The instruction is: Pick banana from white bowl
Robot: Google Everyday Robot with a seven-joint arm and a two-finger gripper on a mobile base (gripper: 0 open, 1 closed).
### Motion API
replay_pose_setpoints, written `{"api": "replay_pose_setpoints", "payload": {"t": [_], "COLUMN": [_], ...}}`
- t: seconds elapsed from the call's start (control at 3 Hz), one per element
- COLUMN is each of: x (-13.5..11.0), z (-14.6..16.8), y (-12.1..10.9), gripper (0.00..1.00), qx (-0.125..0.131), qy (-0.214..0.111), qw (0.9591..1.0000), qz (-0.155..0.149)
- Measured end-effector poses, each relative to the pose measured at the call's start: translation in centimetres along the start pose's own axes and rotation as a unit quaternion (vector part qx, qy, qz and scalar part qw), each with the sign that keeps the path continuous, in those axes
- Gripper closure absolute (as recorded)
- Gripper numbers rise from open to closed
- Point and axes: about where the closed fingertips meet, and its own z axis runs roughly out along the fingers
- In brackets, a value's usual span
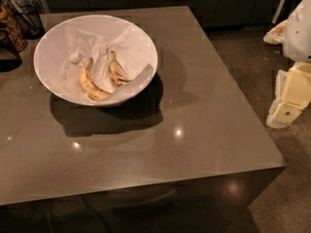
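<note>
The white bowl (pixel 51 42) stands on the back left of the brown table, lined with crumpled white paper. Two bananas lie in it. The banana (pixel 117 72) with the long stem and dark streaks at its lower end lies right of centre, its lower end tucked against a paper fold. A brown-speckled banana (pixel 90 84) lies to its left. My gripper (pixel 290 98), a cream and white assembly, hangs at the far right, off the table's right edge and far from the bowl, holding nothing that I can see.
Dark wire baskets (pixel 22 18) stand at the table's back left corner beside the bowl. The table's glossy top (pixel 194 106) runs to a front edge and a right edge. Speckled floor lies to the right and dark cabinets behind.
</note>
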Motion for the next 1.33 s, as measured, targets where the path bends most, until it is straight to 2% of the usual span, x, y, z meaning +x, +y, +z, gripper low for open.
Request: {"api": "replay_pose_setpoints", "payload": {"t": [0.33,0.67,1.0,1.33], "x": [0.0,-1.3,-4.1,-7.1], "z": [0.0,-0.5,-1.0,-0.6], "y": [0.0,-0.6,-2.1,-3.6], "gripper": [0.00,0.00,0.00,0.00], "qx": [0.000,0.021,0.051,0.061], "qy": [0.000,0.019,0.053,0.070], "qw": [1.0000,0.9993,0.9961,0.9947], "qz": [0.000,0.023,0.048,0.043]}}
